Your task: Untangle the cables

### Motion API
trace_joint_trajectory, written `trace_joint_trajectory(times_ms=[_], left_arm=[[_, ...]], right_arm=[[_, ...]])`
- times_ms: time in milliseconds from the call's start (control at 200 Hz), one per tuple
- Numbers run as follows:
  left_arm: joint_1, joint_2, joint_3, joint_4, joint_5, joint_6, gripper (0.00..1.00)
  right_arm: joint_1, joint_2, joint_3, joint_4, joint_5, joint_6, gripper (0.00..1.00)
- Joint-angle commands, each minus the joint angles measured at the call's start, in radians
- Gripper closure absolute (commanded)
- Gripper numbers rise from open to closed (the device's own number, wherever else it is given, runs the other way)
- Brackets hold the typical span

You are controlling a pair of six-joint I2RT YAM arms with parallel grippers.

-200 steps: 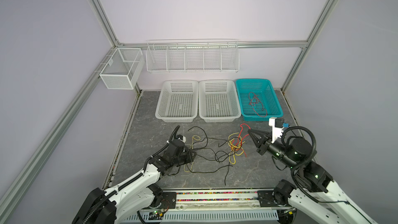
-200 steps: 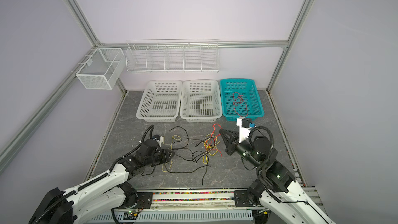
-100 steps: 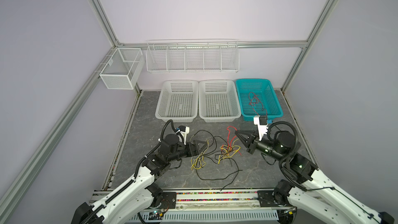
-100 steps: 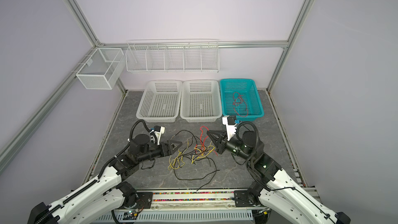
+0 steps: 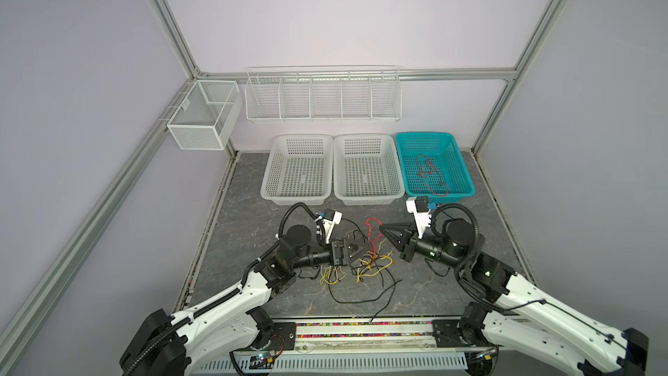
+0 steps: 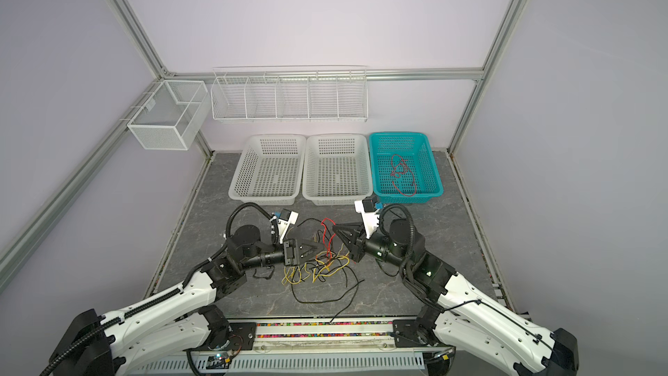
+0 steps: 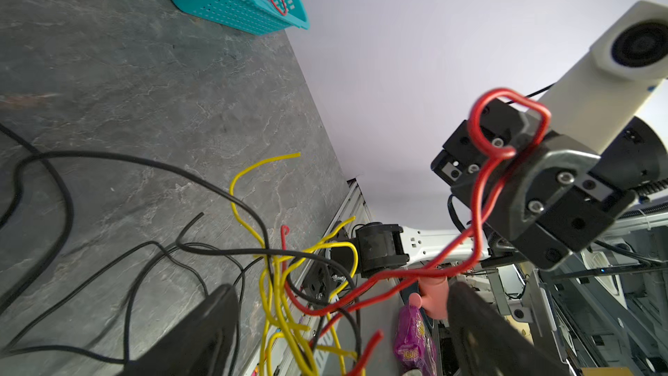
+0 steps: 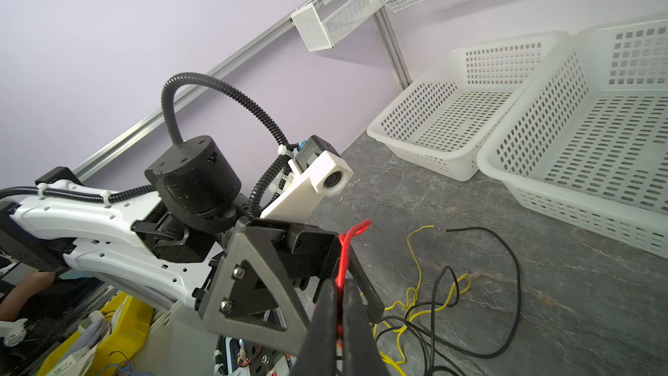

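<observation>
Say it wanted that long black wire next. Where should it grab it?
Probably the black cable, at its bare loop toward the front rail, clear of the yellow cables. Come straight down: it lies flat. The open left end effector is free; the right end effector is shut on the red cable.

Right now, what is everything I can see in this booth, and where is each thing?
White baskets: two, white, side by side at the table's back.
Teal basket: one, teal, right of them, holding a loose red cable.
Wire shelf: one, white, back wall.
Mesh box: one, white, left wall.
Cables: tangle, number unclear, red, yellow, black, mid-table.
Table: one, dark grey.
Left gripper: one, black, open, at the tangle's left edge.
Right gripper: one, black, shut on a red cable from the tangle.
</observation>
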Motion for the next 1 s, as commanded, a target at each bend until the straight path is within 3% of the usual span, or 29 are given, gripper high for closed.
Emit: trace_joint_trajectory(times_ms=[0, 185, 615, 880, 995], left_arm=[[-0.006, 0.002, -0.028, 0.080, 0.046, -0.019, 0.12], [-0.010, -0.002, -0.049, 0.046, 0.049, 0.008, 0.22], [-0.010, -0.023, -0.007, -0.144, -0.032, 0.116, 0.59], [-0.011, -0.022, -0.012, -0.154, -0.073, 0.118, 0.67], [-0.010, -0.034, -0.013, -0.146, -0.080, 0.112, 0.57]], right_arm=[[0.008, -0.008, 0.024, 0.055, 0.045, -0.018, 0.94], [0.010, -0.009, 0.030, 0.056, 0.054, -0.012, 0.94], [0.038, -0.009, 0.030, 0.064, 0.034, -0.010, 0.94], [0.051, -0.008, 0.031, 0.051, 0.017, -0.010, 0.94], [0.057, 0.004, 0.030, 0.046, 0.008, -0.013, 0.94]])
